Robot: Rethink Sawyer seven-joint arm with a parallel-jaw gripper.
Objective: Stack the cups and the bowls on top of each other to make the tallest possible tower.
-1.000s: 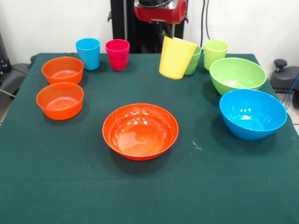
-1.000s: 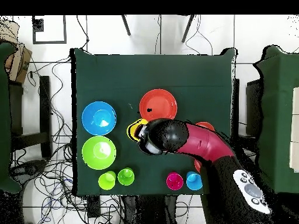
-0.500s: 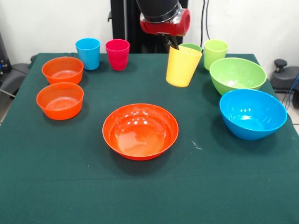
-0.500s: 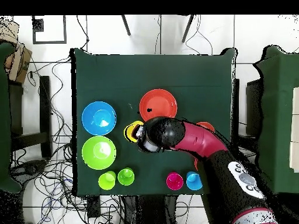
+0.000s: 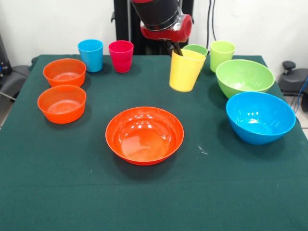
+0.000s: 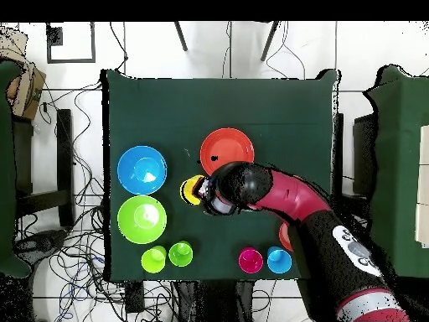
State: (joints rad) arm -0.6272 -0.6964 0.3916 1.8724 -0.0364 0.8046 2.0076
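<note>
My gripper (image 5: pixel 177 50) is shut on the back left rim of the yellow cup (image 5: pixel 185 70), one finger inside it, and holds it upright, open end up, at the back middle of the table. I cannot tell whether its bottom touches the cloth. In the overhead view the yellow cup (image 6: pixel 192 189) peeks out beside the arm. The wide orange bowl (image 5: pixel 144 134) sits at the table's centre, apart from the cup. Two small orange bowls (image 5: pixel 64 72) (image 5: pixel 61 103) sit at the left. A sky blue cup (image 5: pixel 90 55) and a pink cup (image 5: pixel 121 56) stand at the back left.
Two light green cups (image 5: pixel 222 54) (image 5: pixel 196 48) stand at the back right, one just behind the yellow cup. A lime green bowl (image 5: pixel 244 77) and a blue bowl (image 5: pixel 260 117) sit at the right. The table (image 5: pixel 154 202) has a dark green cloth.
The yellow cup was tilted and higher one second ago; it has come down, turned upright and shifted slightly, with the arm lower over it.
</note>
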